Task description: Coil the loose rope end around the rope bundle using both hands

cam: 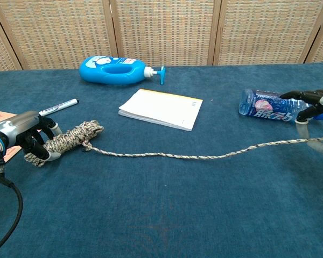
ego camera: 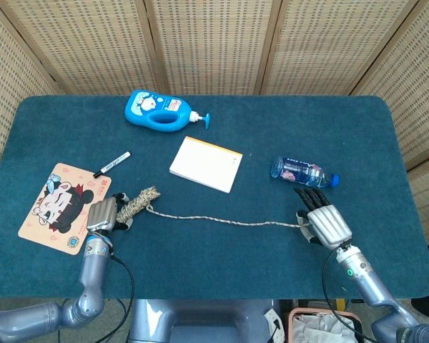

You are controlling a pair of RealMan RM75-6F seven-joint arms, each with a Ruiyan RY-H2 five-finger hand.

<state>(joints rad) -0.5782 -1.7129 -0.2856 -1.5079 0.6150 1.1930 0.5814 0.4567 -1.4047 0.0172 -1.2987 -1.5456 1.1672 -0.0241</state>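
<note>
The rope bundle lies on the blue table at the left. My left hand has its fingers curled around the bundle's outer end. From the bundle, a loose rope stretches rightward across the cloth. It rises a little toward my right hand, which pinches the rope end between thumb and fingers. In the chest view that hand is partly cut off by the frame edge.
A notepad lies just behind the rope's middle. A water bottle rests close behind my right hand. A marker, a cartoon mat and a blue pump bottle sit at the left and back.
</note>
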